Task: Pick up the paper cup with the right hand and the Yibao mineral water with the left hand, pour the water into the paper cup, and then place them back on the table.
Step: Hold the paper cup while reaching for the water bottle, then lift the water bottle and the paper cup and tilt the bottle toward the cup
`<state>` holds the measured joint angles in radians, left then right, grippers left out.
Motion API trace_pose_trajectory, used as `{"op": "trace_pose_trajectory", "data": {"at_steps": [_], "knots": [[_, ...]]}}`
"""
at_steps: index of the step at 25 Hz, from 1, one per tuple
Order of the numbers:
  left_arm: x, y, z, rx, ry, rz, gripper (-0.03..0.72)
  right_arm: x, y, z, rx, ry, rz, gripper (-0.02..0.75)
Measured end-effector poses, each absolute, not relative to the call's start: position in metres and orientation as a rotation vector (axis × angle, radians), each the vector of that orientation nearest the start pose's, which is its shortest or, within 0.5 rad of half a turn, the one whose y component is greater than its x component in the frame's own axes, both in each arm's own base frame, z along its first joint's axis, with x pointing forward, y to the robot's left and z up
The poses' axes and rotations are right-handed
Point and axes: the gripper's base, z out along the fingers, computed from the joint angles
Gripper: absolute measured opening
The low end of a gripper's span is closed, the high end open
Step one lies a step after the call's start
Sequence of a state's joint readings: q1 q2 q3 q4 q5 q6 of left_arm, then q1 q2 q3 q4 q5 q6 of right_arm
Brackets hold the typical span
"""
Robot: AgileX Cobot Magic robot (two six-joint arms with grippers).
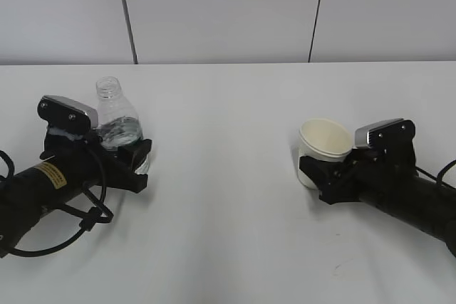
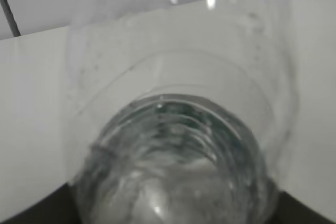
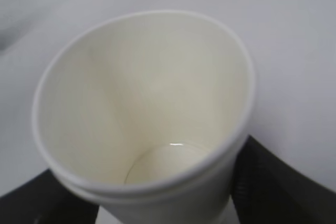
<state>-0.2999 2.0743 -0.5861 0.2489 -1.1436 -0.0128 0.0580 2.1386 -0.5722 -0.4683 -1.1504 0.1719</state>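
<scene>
Only lettering in sight: yellow sticker [image 1: 50,174] on the left arm's forearm, behind the left end effector [image 1: 135,158]. Dark print on it, too small to read. Bottle [image 1: 117,122] in that end effector shows no legible label. Paper cup [image 1: 324,144]: plain, no markings.

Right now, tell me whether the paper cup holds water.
Nearly empty: the right wrist view shows the paper cup with a dry cream wall and only a faint glint at its bottom.

Exterior: slanted down from near table [image 1: 228,247] edge, facing far wall | Left wrist: very close facing bottle [image 2: 173,156] side | Right wrist: close, into cup [image 3: 142,114] | Shared: bottle, cup, table
</scene>
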Motion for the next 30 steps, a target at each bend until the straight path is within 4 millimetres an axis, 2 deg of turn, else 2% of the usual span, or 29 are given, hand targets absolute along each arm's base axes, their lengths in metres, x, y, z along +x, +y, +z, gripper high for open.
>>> {"op": "trace_pose_trajectory", "data": {"at_steps": [10, 21, 30], "knots": [[0.299, -0.114, 0.085, 0.517, 1.774, -0.354, 0.373, 0.306, 0.067, 0.066, -0.531, 1.846, 0.526, 0.524], [0.298, -0.116, 0.085, 0.55, 1.766, -0.372, 0.372, 0.304, 0.072, 0.066, -0.544, 1.856, 0.611, 0.524], [0.297, -0.117, 0.085, 0.556, 1.767, -0.374, 0.372, 0.311, 0.079, 0.072, -0.612, 1.822, 0.696, 0.523]]}}
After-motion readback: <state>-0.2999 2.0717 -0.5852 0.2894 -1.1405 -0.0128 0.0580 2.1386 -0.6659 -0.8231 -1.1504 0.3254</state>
